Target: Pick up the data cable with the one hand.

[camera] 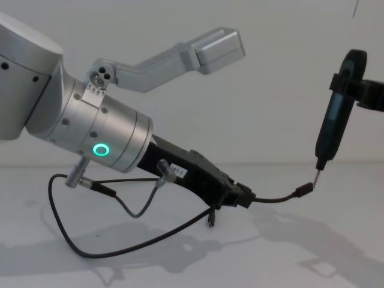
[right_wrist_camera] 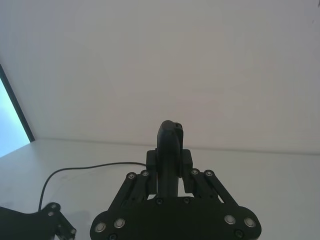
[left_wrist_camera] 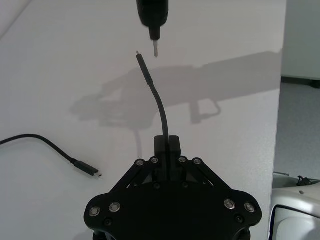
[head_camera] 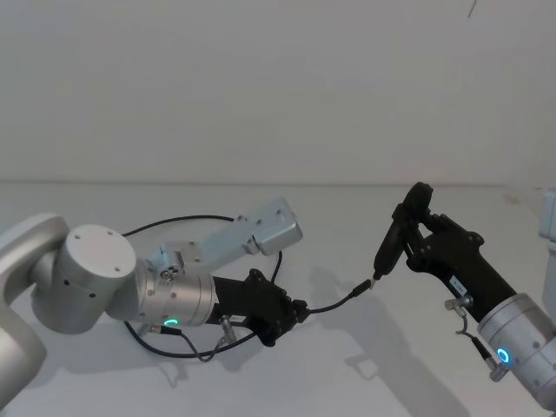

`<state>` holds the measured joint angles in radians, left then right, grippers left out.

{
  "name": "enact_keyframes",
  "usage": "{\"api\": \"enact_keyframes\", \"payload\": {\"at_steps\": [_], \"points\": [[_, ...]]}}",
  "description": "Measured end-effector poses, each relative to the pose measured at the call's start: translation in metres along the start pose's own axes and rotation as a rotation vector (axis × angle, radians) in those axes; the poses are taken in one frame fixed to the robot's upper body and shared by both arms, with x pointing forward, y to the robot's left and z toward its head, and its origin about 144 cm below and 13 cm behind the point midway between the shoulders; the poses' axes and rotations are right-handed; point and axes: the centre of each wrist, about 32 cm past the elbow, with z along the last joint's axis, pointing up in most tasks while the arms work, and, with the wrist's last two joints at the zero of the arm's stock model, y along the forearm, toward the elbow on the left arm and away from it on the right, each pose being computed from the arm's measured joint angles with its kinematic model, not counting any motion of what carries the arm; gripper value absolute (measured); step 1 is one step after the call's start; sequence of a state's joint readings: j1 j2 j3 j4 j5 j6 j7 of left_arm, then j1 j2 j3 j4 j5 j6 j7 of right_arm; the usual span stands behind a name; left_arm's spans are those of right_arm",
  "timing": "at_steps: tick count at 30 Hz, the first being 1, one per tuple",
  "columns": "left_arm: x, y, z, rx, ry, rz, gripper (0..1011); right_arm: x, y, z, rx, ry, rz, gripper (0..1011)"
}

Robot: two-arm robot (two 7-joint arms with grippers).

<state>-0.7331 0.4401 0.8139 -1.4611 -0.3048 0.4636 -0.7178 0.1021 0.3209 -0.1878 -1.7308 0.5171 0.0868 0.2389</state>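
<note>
White table; plain white wall behind; soft shadows.

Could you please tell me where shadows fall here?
Left wrist view: an arm-shaped shadow crosses the table beyond the left gripper, shut on the data cable. Chest view: soft shadows under the cable. Head view: faint ones below the right gripper holding the pointed tool.

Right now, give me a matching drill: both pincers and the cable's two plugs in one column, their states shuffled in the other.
Column 1
1. left pincer
2. right pincer
3. held plug
4. loose plug

Column 2
A. lying on the table
B. shut on the black tool
C. shut on the data cable
D. in the air, pointing toward the tool's tip

Pairs: 1-C, 2-B, 3-D, 4-A
</note>
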Motion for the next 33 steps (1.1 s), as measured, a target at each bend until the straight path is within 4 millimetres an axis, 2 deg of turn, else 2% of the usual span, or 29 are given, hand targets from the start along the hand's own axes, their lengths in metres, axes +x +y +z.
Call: {"api": "enact_keyframes", "payload": {"at_steps": [10, 33], "points": [[0.0, 0.005, 0.003, -0.024, -0.003, -0.005, 40, 0.01, 0.005, -0.005, -0.014, 0.021, -0.003, 279], [0.0, 0.008, 0.005, -0.04, -0.005, -0.008, 40, 0.019, 0.006, 0.005, 0.01, -0.009, 0.003, 279]]}}
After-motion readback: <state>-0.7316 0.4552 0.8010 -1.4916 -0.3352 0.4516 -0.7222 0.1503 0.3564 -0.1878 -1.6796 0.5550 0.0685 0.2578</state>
